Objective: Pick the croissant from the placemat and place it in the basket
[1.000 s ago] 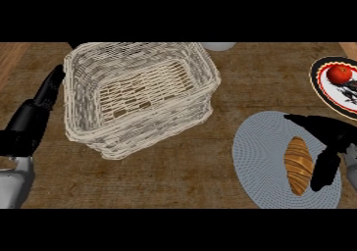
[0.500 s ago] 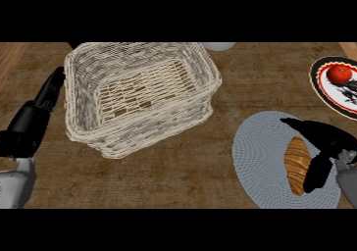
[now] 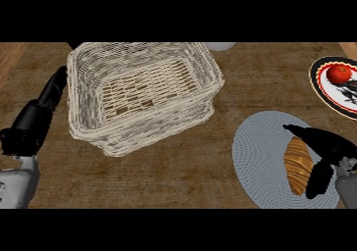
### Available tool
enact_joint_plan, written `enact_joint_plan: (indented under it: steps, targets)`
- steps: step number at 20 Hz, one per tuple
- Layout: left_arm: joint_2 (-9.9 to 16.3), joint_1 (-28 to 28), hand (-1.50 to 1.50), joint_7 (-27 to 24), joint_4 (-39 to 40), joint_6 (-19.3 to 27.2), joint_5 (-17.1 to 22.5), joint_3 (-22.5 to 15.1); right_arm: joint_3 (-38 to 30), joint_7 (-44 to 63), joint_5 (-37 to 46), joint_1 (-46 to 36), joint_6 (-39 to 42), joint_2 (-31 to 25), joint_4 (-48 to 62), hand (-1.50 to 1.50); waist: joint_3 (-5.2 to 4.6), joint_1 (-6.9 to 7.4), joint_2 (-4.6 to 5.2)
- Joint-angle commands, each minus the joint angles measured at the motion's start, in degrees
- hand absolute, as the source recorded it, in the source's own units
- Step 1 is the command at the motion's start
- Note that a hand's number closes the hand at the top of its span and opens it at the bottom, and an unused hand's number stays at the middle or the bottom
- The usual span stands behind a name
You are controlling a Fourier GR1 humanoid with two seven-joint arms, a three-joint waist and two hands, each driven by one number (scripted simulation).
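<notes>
A golden-brown croissant (image 3: 297,165) lies lengthwise on the round grey placemat (image 3: 257,157) at the lower right. My right hand (image 3: 327,148) lies against the croissant's right side, open. Its fingers reach over the upper end and its thumb runs down past the lower right end, hiding that edge. The pale wicker basket (image 3: 141,93) stands at the upper left with nothing in it. My left hand (image 3: 38,117) rests open beside the basket's left wall, fingers stretched toward the far edge.
A black-rimmed plate (image 3: 339,90) with a red fruit (image 3: 341,74) on it sits at the right edge, just beyond the placemat. A white object (image 3: 219,46) shows at the top behind the basket. Brown counter lies between basket and placemat.
My right hand has barely moved, staying against the croissant's right side. The left hand and the basket have shifted slightly right.
</notes>
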Motion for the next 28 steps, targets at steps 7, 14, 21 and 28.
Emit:
enact_joint_plan:
  steps: [7,14,21,28]
  targets:
    - [1.48,1.32,0.00,1.98,-3.42,-4.16,0.49,3.73,-1.34,-3.58,5.78,5.78,-0.17,2.69,-0.54,-1.50,-0.02,-0.13,-0.05]
    - [-2.53,-1.59,0.00,1.07,-0.19,-2.15,-2.15,2.15,-1.69,-5.36,8.53,4.18,-3.00,7.72,3.04,1.50,-0.02,-0.15,0.03]
    - [-2.74,-1.49,0.00,1.66,0.35,-2.17,-3.03,2.38,0.68,-12.36,14.50,2.01,-8.10,6.94,7.60,1.50,-0.01,-0.04,0.05]
    - [-1.08,2.37,0.00,1.71,-2.10,-2.62,-1.91,4.79,-4.52,14.87,20.81,7.01,-18.99,18.42,2.12,1.50,-0.38,-3.35,-1.46]
